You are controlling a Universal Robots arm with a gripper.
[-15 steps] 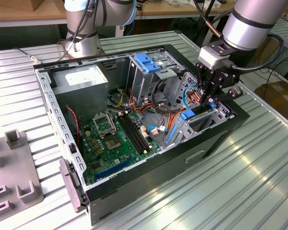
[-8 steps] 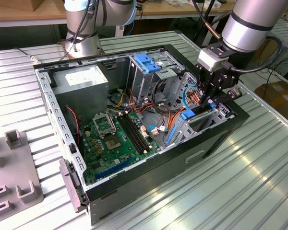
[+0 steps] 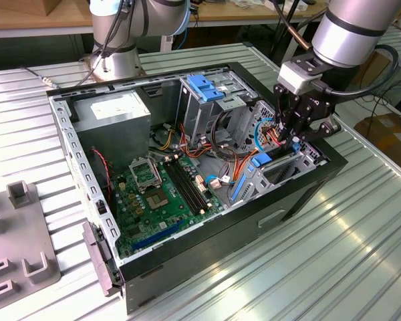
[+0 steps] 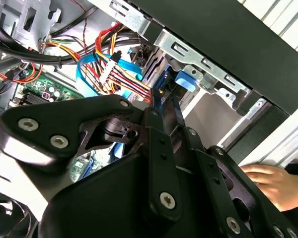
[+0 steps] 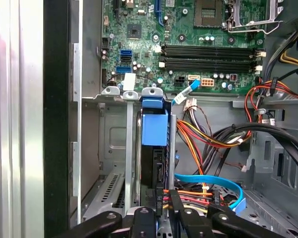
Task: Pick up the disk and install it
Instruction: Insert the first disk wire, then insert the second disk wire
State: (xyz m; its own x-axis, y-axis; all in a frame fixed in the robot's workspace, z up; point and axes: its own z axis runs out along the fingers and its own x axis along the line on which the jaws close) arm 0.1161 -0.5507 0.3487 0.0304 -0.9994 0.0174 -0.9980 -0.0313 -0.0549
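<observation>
Hanging over the open case's far right corner in the exterior view, the gripper (image 3: 295,137) straddles the disk (image 5: 154,148) edge-on, directly beneath its fingers, long axis running down into the drive bay (image 5: 114,168).

Support: a ribbed metal table (image 3: 334,254) of silver slats.
Middle: an open black computer case (image 3: 207,167) lies on its side.
Far edge: the robot arm's base (image 3: 117,63) stands here.
Near corner: a grey fixture block (image 3: 17,234) rests on the slats.
</observation>
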